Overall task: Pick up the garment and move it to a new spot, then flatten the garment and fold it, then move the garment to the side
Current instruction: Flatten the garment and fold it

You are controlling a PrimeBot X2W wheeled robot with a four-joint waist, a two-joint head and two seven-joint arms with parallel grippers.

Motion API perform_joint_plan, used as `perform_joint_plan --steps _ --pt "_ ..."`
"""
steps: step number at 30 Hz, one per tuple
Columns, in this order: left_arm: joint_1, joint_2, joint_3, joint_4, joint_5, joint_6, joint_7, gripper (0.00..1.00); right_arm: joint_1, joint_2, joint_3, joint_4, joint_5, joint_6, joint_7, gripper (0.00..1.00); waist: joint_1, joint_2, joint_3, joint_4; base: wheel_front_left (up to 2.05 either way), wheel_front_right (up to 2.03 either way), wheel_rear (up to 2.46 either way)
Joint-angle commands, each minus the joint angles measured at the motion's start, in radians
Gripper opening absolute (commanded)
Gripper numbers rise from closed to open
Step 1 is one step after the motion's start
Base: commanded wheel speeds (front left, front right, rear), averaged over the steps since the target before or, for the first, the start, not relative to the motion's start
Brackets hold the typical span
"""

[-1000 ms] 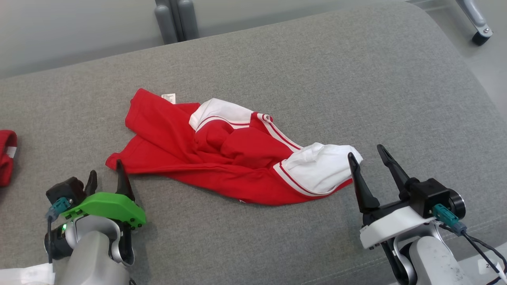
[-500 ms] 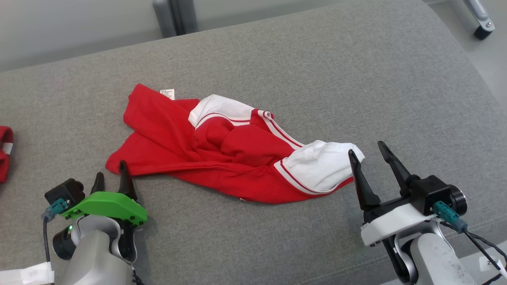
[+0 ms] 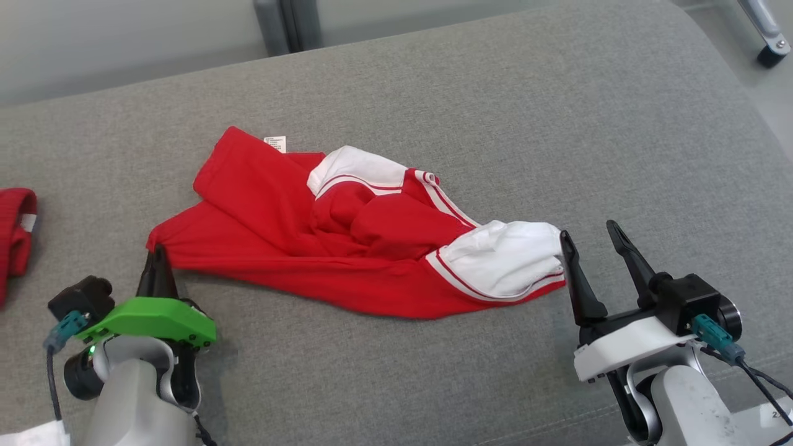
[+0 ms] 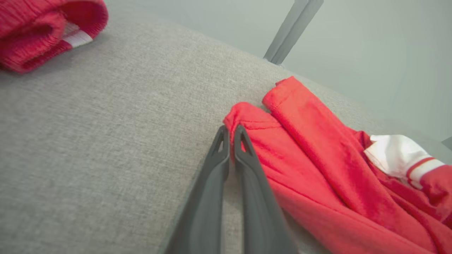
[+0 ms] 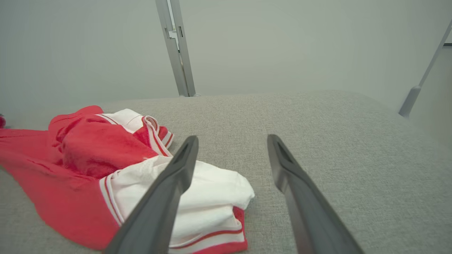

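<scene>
Garment (image 3: 279, 248) lies crumpled across the middle of the grey cushion (image 3: 495, 111), with its red body toward the robot's left and its white end (image 3: 502, 260) toward the right. Left claw (image 3: 158, 255) is closed at the nearest red corner. In the left wrist view a sliver of red shows between the pressed fingers, so I judge it pinches the hem rather than bare cushion. A corner is the sensible place to take, since cloth pulled from there should draw out flat instead of bunching. Right claw (image 3: 588, 230) stands wide open, gripping nothing. Its inner finger is at the white end and the outer one is over bare cushion. In the right wrist view the fabric's edge shows in the gap, but lies below the fingers. Holding both far ends would let the arms lift and stretch the piece together. The middle folds are heaped, so flattening is not yet begun. Another red item (image 3: 15, 229) sits well apart at the far left, and the carry should avoid it.
</scene>
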Motion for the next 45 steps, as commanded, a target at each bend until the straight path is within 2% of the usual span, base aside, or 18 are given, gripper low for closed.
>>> perform_joint_plan --steps 1,4,8,11,15,16,17,18,23,29,30,36,43,44,45 --pt "0.024 0.007 0.013 -0.013 0.002 -0.001 0.000 0.00 0.011 0.001 -0.004 0.001 0.001 -0.001 -0.003 1.00 0.0000 -0.0001 -0.020 0.025 0.00 0.00 0.00" --pt "0.084 0.006 0.022 -0.089 0.000 -0.002 0.000 0.00 0.025 0.005 -0.021 0.006 0.007 -0.001 -0.003 1.00 0.0000 -0.0001 -0.044 0.071 0.00 0.00 0.00" --pt "0.160 0.007 -0.014 -0.154 -0.022 -0.003 -0.001 0.00 0.040 0.013 -0.033 0.010 0.005 -0.001 -0.003 1.00 0.0000 -0.0001 -0.071 0.149 0.00 0.00 0.00" --pt "0.214 0.006 -0.048 -0.177 -0.045 0.001 0.000 0.00 0.039 0.017 -0.038 0.012 0.005 -0.001 -0.003 1.00 0.0000 -0.0001 -0.083 0.202 0.00 0.00 0.00" --pt "0.279 0.006 -0.101 -0.173 -0.076 0.029 0.000 0.00 0.025 0.021 -0.019 0.019 0.004 -0.001 -0.003 1.00 0.0000 -0.0001 -0.081 0.259 0.00 0.00 0.00" --pt "0.286 0.006 -0.111 -0.171 -0.084 0.034 0.000 0.04 0.020 0.019 -0.012 0.022 0.004 -0.001 -0.003 1.00 0.0000 -0.0001 -0.079 0.266 0.00 0.00 0.00" --pt "0.292 0.006 -0.121 -0.167 -0.092 0.038 0.000 0.48 0.015 0.015 -0.007 0.026 0.008 -0.001 -0.003 1.00 0.0000 -0.0001 -0.076 0.273 0.00 0.00 0.00" --pt "0.293 0.006 -0.132 -0.169 -0.100 0.044 0.000 1.00 0.008 0.006 0.001 0.032 0.011 -0.001 -0.003 1.00 0.0000 -0.0001 -0.072 0.282 0.00 0.00 0.00" --pt "0.278 0.006 -0.184 -0.205 -0.115 0.069 0.000 1.00 -0.071 -0.061 0.064 0.098 0.031 -0.001 -0.003 1.00 0.0000 -0.0001 -0.048 0.323 0.00 0.00 0.00" --pt "0.256 0.005 -0.249 -0.254 -0.140 0.074 0.000 1.00 -0.242 -0.162 0.189 0.292 0.071 -0.001 -0.003 1.00 0.0000 -0.0001 -0.014 0.374 0.00 0.00 0.00" --pt "0.256 0.005 -0.249 -0.254 -0.140 0.074 0.000 1.00 -0.242 -0.162 0.189 0.292 0.071 -0.001 -0.003 1.00 0.0000 -0.0001 -0.014 0.374 0.00 0.00 0.00" --pt "0.224 0.005 -0.308 -0.294 -0.161 0.085 -0.001 1.00 -0.387 -0.223 0.303 0.480 0.115 -0.001 -0.003 1.00 0.0000 -0.0001 0.024 0.421 0.00 0.00 0.00" --pt "0.210 0.006 -0.345 -0.346 -0.163 0.093 0.000 1.00 -0.489 -0.239 0.396 0.660 0.197 -0.001 0.017 1.00 0.0000 -0.0001 0.062 0.461 0.00 0.00 0.00" --pt "0.210 0.005 -0.349 -0.354 -0.159 0.094 0.000 1.00 -0.501 -0.248 0.409 0.676 0.207 -0.001 0.018 0.66 0.0000 -0.0001 0.066 0.464 0.00 0.00 0.00" --pt "0.209 0.005 -0.357 -0.362 -0.144 0.093 0.000 1.00 -0.516 -0.259 0.424 0.690 0.208 -0.001 0.019 0.00 0.0000 -0.0001 0.071 0.467 0.00 0.00 0.00"
